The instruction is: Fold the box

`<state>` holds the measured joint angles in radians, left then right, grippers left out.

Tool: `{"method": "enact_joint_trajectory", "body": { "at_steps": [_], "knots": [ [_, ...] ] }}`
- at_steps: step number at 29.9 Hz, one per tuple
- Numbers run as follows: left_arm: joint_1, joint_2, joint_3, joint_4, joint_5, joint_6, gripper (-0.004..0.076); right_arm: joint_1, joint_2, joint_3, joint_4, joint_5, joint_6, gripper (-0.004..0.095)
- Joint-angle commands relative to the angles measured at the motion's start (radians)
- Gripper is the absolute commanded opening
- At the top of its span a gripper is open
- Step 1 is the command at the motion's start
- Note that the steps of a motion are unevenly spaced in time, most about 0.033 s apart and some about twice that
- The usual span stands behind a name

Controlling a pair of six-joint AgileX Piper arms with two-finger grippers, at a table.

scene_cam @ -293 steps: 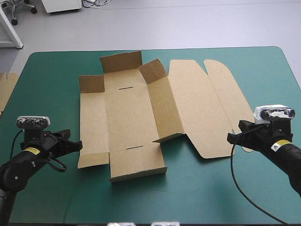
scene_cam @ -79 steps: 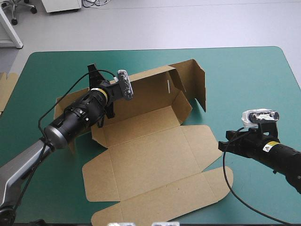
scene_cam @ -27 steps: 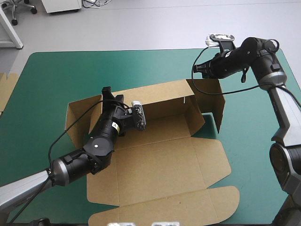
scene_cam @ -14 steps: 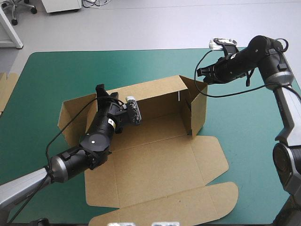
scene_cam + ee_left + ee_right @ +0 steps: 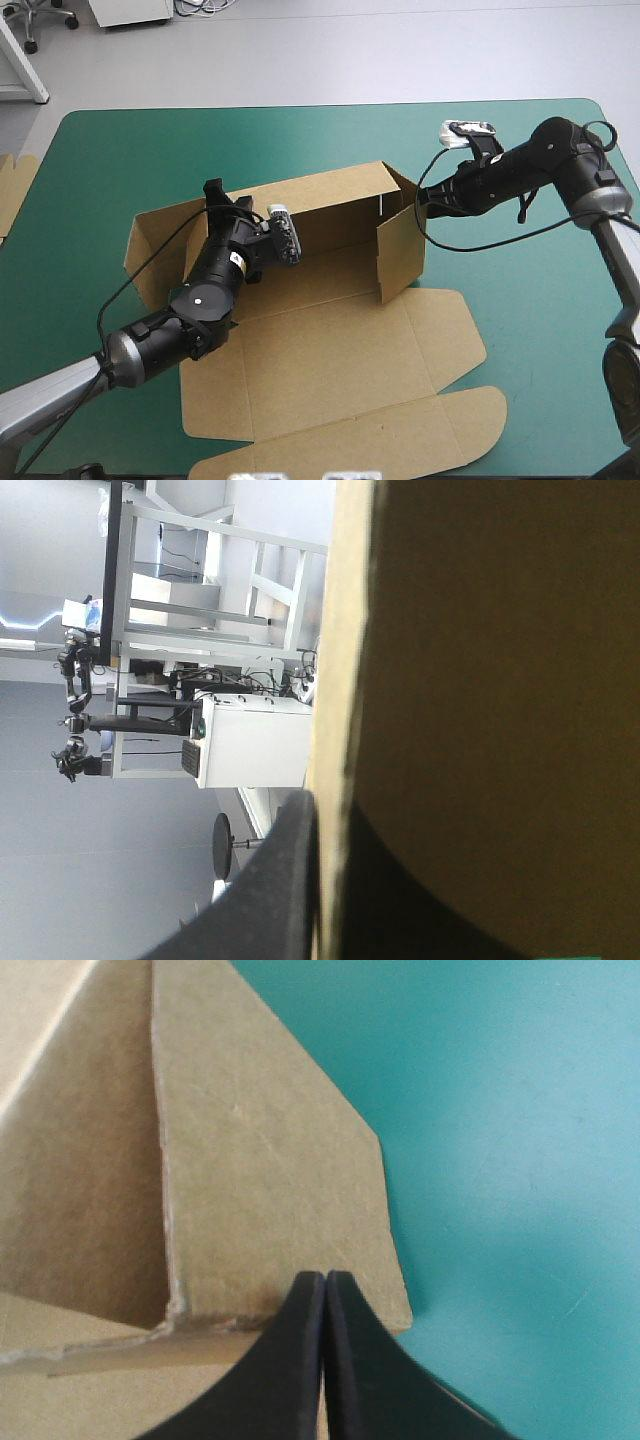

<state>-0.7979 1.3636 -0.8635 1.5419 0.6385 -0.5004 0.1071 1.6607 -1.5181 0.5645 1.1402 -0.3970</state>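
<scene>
Our right gripper [image 5: 325, 1280], its black fingers pressed into one point, had just pushed the brown cardboard box's [image 5: 330, 340] end flap [image 5: 400, 260] square across the tray. Our left gripper [image 5: 215, 190] stayed clamped on the raised back wall [image 5: 320, 205]. The box sat mid-table on the teal-green cover [image 5: 520, 350], with spare brown board [image 5: 12, 190] at the left edge.

One box [image 5: 330, 350], two grippers [image 5: 222, 198] [image 5: 421, 197], one spare board edge [image 5: 12, 195].

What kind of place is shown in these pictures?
Probably a robotics test lab: the left gripper and right gripper handle a brown box on a table with a teal-green cover, and spare board lies at the table's left edge.
</scene>
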Motion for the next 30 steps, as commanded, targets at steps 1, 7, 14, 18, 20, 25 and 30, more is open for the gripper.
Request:
{"method": "enact_joint_trajectory", "body": {
  "at_steps": [1,7,14,18,20,25,30],
  "knots": [
    [0.001,-0.027,-0.026,0.012,0.007,-0.031,-0.0010,-0.006,-0.077,0.038,0.069,-0.040,-0.077,-0.0017],
    [0.001,-0.027,-0.026,-0.003,0.007,-0.024,-0.0010,-0.006,-0.127,0.114,0.129,-0.054,-0.193,-0.0017],
    [0.001,-0.027,-0.026,-0.012,-0.002,-0.026,-0.0010,0.002,-0.158,0.118,0.137,-0.074,-0.263,0.0145],
    [0.001,-0.027,-0.026,-0.014,0.000,-0.026,-0.0010,0.007,-0.160,0.120,0.113,-0.073,-0.232,0.0280],
    [0.001,-0.027,-0.026,-0.014,0.000,-0.026,-0.0010,0.007,-0.186,0.108,0.155,-0.031,-0.230,0.0264],
    [0.001,-0.027,-0.026,-0.018,0.000,-0.026,-0.0010,0.007,-0.280,-0.014,0.176,-0.064,-0.237,-0.0014],
    [0.001,-0.027,-0.026,-0.029,0.002,-0.026,-0.0010,0.007,-0.224,-0.176,-0.036,-0.138,-0.030,-0.0019]
  ]
}}
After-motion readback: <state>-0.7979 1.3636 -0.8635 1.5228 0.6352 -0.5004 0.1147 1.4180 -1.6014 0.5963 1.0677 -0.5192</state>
